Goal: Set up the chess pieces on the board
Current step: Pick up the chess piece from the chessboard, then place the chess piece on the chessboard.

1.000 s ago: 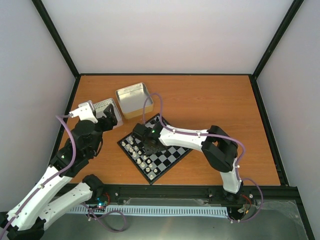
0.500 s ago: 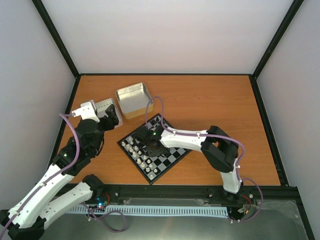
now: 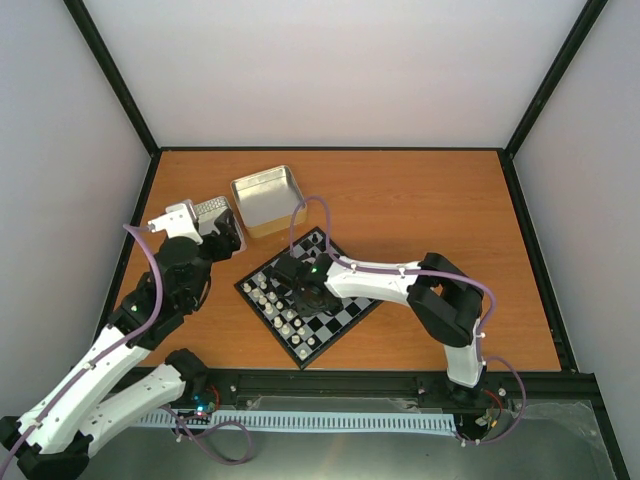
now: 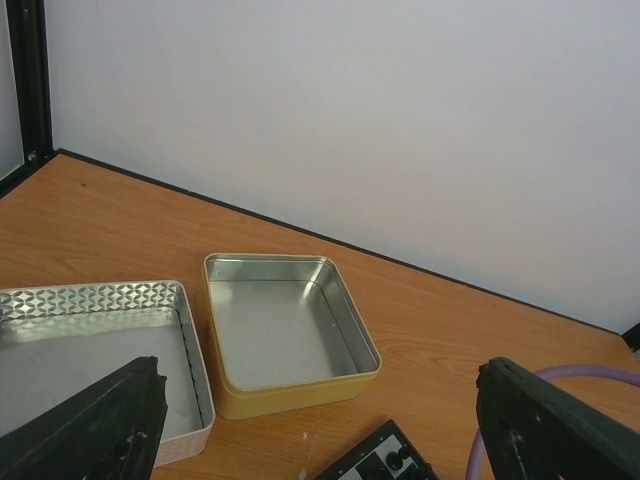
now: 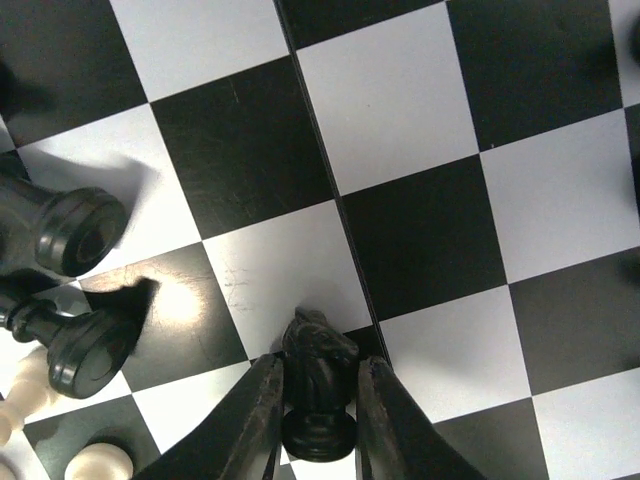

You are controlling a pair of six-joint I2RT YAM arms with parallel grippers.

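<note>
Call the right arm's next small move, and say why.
Probably nudge sideways to centre over one square before lowering. The right gripper is shut on a small black knight chess piece that sits over the centre seam of the black-and-white checked board, straddling squares; touchdown can't be judged.

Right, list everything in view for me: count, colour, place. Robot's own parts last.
board: one, black and silvery-white checks, lying diagonally mid-table.
white pieces: too small to count, cream, in rows on the board's near-left side.
black pieces: at least two pawns, black, on the board beside the knight.
black knight: one, black, between the right tool's fingers, over the board.
tins: two, silver, open; a gold-walled one beyond the board, a patterned one to its left.
table: one, orange-brown wood.
left tool: one, black, open, near the tins.
right tool: one, black, shut on the black knight.
</note>
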